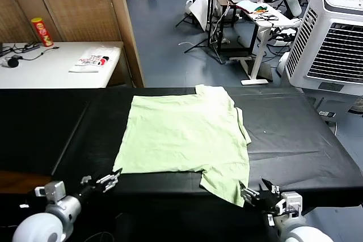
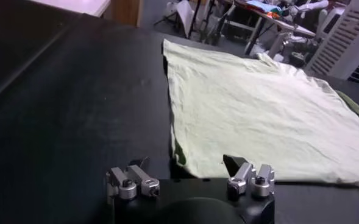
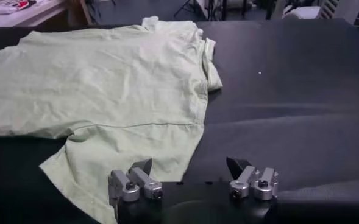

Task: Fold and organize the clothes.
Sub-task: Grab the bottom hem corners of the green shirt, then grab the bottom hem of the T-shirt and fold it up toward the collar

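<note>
Your shirt point(image 1: 184, 137) lies spread flat on the black bench point(image 1: 295, 134), roughly centred, no fold made yet. One sleeve hangs toward the near edge on your right side; the other sleeve sits at the far edge.

Left claw point(image 1: 108, 181) sits at the near edge just beside the shirt's near left corner, jaws wide, holding nothing. Right claw point(image 1: 258, 192) sits at the near edge just beside the hanging sleeve, also wide and empty. In the right wrist view the sleeve hem lies right in front of that claw's left finger point(image 3: 141, 169).

Risks from here:
- Fabric looks thin and soft, so you may pinch only the top layer, or nothing, if you come in too high.
- Come in too low and the fingertips scrape the bench cover or snag it with the cloth.
- Lifting one side ahead of the other will likely skew the fold and drag the whole shirt.
- The near sleeve is already at the edge; a pull toward you could slide it off.

The white printed packet point(image 1: 95, 59) on the side table is not yours.
</note>
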Robot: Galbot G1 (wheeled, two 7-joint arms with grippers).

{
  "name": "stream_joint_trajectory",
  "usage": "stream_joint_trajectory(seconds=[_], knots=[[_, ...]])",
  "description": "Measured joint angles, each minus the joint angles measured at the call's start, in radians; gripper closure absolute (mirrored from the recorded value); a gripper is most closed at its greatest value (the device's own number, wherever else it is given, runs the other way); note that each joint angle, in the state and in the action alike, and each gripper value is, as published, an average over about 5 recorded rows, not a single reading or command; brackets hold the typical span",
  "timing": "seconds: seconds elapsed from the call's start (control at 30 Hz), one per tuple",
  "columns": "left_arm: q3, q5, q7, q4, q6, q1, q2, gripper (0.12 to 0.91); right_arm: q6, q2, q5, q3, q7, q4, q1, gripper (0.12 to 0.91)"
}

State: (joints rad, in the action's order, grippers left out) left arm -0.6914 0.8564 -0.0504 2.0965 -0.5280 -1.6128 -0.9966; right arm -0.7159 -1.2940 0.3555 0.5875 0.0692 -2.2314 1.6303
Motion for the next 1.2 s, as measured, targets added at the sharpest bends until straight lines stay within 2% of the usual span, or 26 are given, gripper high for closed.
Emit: stream_joint_trajectory(seconds=[0.07,0.17,0.37,0.47,0.53,0.73,0.83,0.97,1.2], knots=[[0.003,-0.007,0.003,-0.003,-0.002,0.003,-0.002,0.232,0.001,-0.002,-0.001,-0.002,0.001,0.002,0.000,0.243],[0.009,-0.021,0.004,-0.011,-0.004,0.010,-0.007,0.232,0.003,-0.007,-0.003,-0.006,0.004,0.011,-0.003,0.342],[0.016,-0.030,-0.001,-0.028,0.001,0.013,-0.014,0.248,0.009,-0.014,-0.005,-0.013,0.004,0.034,-0.009,0.671],[0.018,-0.031,-0.002,-0.036,0.004,0.014,-0.015,0.352,0.010,-0.017,-0.005,-0.018,0.002,0.036,-0.009,0.822],[0.020,-0.030,-0.002,-0.038,0.006,0.014,-0.017,0.467,0.012,-0.019,-0.005,-0.020,0.004,0.034,-0.007,0.881],[0.026,-0.031,0.000,-0.037,0.008,0.012,-0.021,0.798,0.017,-0.024,-0.003,-0.010,0.020,0.011,0.014,0.903],[0.027,-0.036,-0.001,-0.031,0.010,0.006,-0.024,0.896,0.003,-0.025,-0.003,-0.003,0.034,-0.011,0.031,0.903],[0.026,-0.045,-0.006,-0.012,0.011,-0.010,-0.033,0.905,-0.018,-0.023,-0.003,0.012,0.044,-0.056,0.063,0.903],[0.004,-0.040,-0.047,0.055,0.010,-0.076,-0.047,0.905,-0.002,-0.004,0.008,0.048,0.034,-0.121,0.107,0.903]])
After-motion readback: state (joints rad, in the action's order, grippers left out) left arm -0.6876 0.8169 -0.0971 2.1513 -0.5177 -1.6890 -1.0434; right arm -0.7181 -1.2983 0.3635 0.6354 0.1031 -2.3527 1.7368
